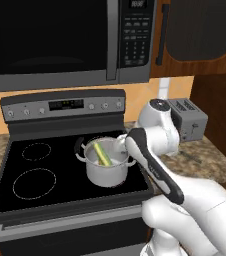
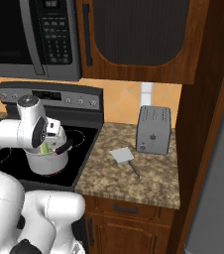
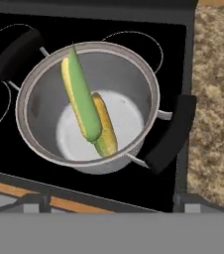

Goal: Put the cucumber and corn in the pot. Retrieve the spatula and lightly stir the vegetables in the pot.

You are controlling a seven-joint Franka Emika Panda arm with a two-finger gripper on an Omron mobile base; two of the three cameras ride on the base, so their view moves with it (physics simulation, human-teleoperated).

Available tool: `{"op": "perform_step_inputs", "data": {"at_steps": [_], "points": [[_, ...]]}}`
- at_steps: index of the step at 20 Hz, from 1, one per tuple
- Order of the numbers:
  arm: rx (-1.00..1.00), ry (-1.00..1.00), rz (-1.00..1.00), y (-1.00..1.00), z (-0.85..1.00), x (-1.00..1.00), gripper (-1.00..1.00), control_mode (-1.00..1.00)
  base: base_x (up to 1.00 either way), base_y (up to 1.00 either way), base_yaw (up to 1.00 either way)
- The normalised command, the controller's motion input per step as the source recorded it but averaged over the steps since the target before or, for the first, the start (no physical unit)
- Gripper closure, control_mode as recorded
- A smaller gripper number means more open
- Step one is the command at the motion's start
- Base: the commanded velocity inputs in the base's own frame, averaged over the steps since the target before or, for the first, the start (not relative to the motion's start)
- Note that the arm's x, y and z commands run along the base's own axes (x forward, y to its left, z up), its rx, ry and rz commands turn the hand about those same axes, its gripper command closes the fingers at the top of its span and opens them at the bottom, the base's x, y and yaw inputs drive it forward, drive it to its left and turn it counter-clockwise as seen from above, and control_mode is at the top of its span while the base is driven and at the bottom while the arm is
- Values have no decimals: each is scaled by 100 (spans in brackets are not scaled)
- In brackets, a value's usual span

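Steel pot (image 3: pixel 44 106) on stove (image 3: pixel 173 44), cucumber (image 3: pixel 84 99) and corn (image 3: pixel 106 129) leaning inside, gripper (image 3: pixel 112 203) jaws spread apart

White arm bent forward and low; gripper (image 3: pixel 112 201) pointing downward, jaws spread wide, empty

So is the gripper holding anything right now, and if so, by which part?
Nothing is held. The cucumber and corn lie loose in the pot, and the spatula rests on the counter.
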Motion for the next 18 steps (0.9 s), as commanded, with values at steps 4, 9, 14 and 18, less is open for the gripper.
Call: {"op": "perform_step_inputs", "data": {"at_steps": [4,9,14,18], "points": [[29,13,-36,-100,61,-37,-100,-100,0,0,0],[30,32,-55,-100,6,-1,-100,-100,0,0,0],[25,29,-57,-99,0,2,-100,-100,0,0,0],[22,26,-52,-94,-14,22,-100,-100,0,0,0]]}}
